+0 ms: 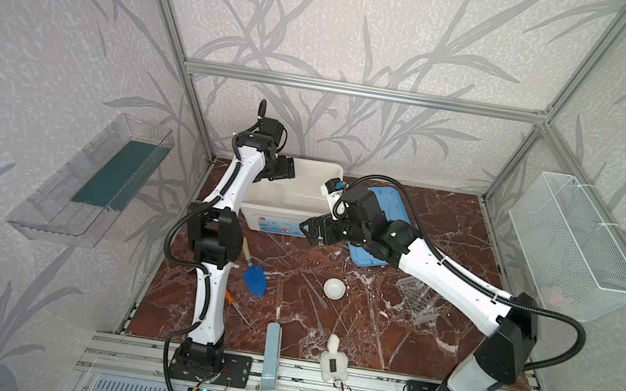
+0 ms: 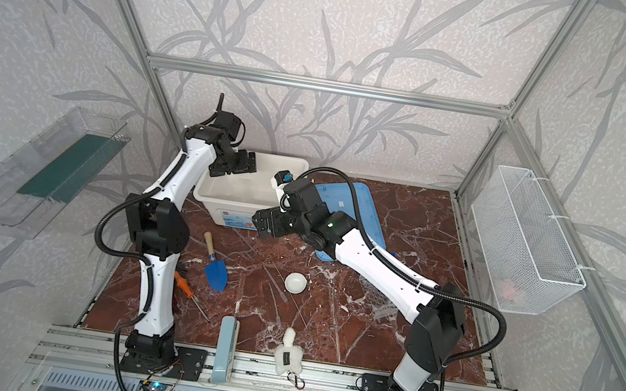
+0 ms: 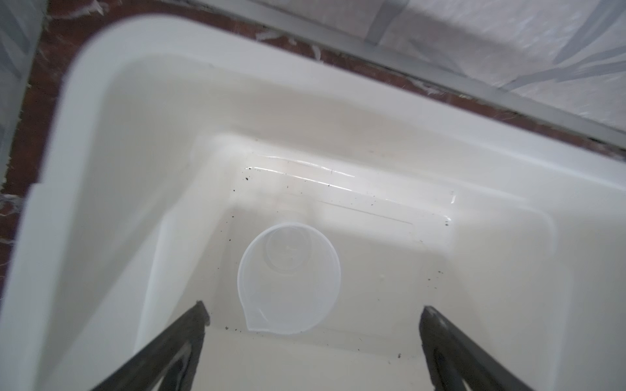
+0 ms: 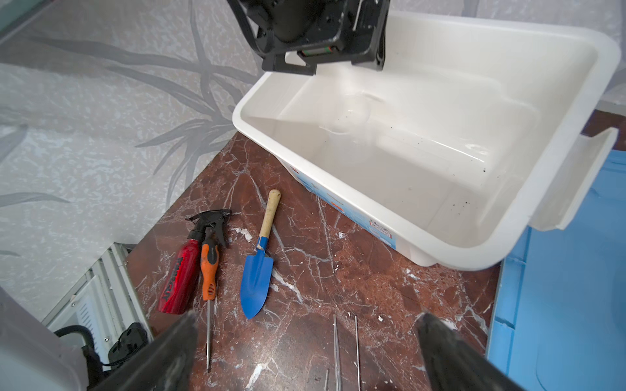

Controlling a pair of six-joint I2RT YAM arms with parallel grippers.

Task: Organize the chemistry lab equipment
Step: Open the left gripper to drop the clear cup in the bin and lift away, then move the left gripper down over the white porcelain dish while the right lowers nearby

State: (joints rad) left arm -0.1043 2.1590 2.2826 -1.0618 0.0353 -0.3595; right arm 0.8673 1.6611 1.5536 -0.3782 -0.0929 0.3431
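Clear measuring beaker (image 3: 289, 277): mouth up on floor of white plastic bin (image 3: 101, 101), at back of red-brown marble surface (image 1: 386, 342)
Left hand (image 3: 315, 308): released, fingers wide, above beaker, not touching
Right hand (image 4: 306, 316): released, empty, over surface just beside bin
Small white round dish (image 1: 334, 289): mid-surface
Clear perforated tube rack (image 1: 413, 300): right of dish, partly under right arm
Thin clear rods (image 4: 345, 348): flat on surface near blue garden trowel (image 4: 255, 281)

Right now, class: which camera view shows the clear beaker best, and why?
The left wrist view: the beaker is seen from above, rim and spout sharp, inside the white bin. The right wrist view gives a faint outline; the top views show nothing clear.
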